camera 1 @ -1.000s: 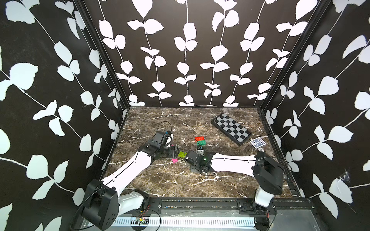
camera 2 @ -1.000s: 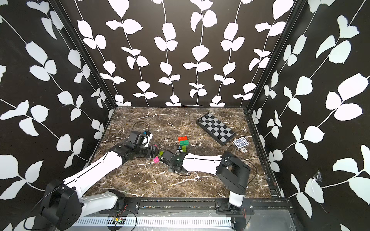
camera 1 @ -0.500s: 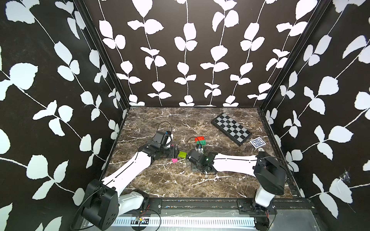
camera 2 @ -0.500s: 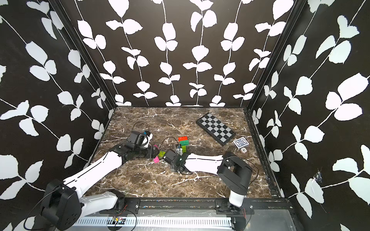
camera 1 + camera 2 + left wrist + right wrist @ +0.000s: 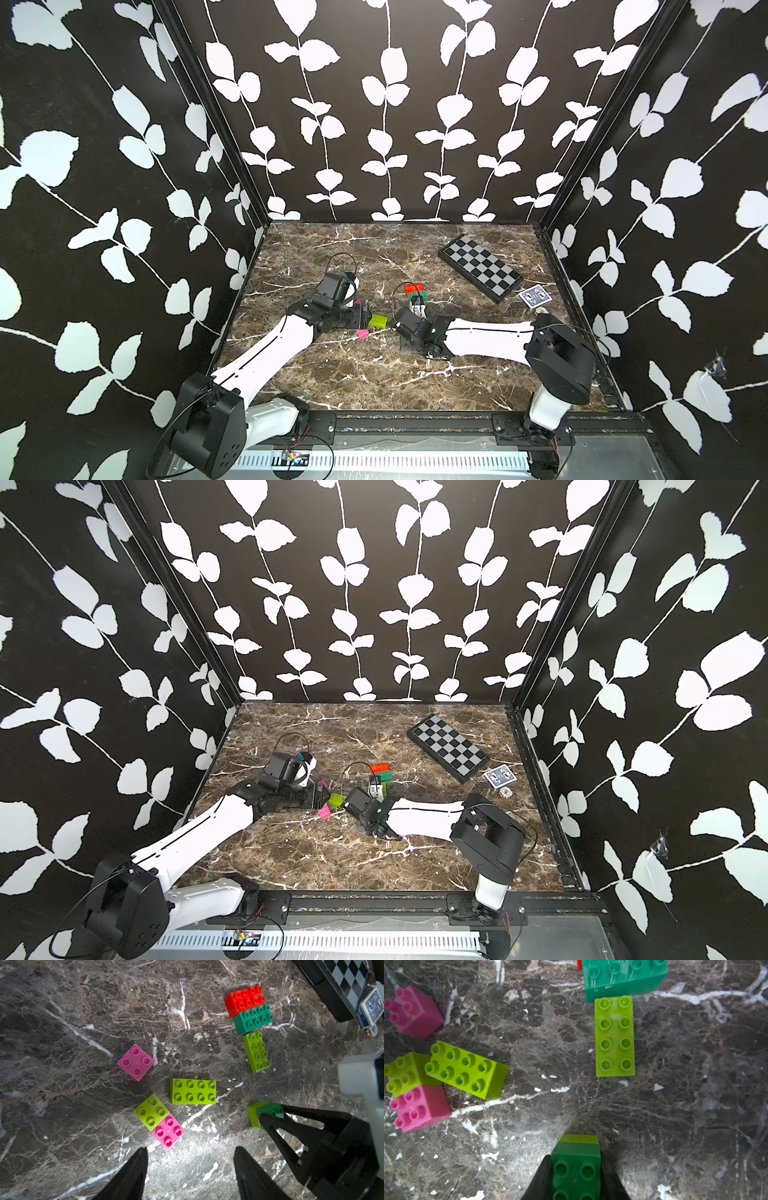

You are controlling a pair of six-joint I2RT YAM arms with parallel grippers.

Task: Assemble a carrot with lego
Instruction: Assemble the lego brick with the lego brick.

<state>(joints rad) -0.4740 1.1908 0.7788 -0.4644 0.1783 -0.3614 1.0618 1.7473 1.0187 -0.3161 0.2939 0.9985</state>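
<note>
My right gripper (image 5: 575,1157) is shut on the carrot's two-brick stack (image 5: 576,1167), a dark green brick on a lime one, low over the marble. That stack also shows in the left wrist view (image 5: 266,1112). The lego lies loose, studs up. A red brick (image 5: 245,1000) touches a dark green brick (image 5: 252,1019), and a lime long brick (image 5: 256,1051) butts against that. Nearer are another lime long brick (image 5: 192,1091), a lone pink square (image 5: 136,1061), and a lime square (image 5: 151,1111) touching a pink square (image 5: 168,1131). My left gripper (image 5: 190,1148) is open and empty beside that pair.
A black-and-grey checkered board (image 5: 480,272) lies at the back right, with a blue card deck (image 5: 535,297) beside it. Patterned walls close in three sides. Both white arms reach low across the marble floor (image 5: 374,382) toward the middle.
</note>
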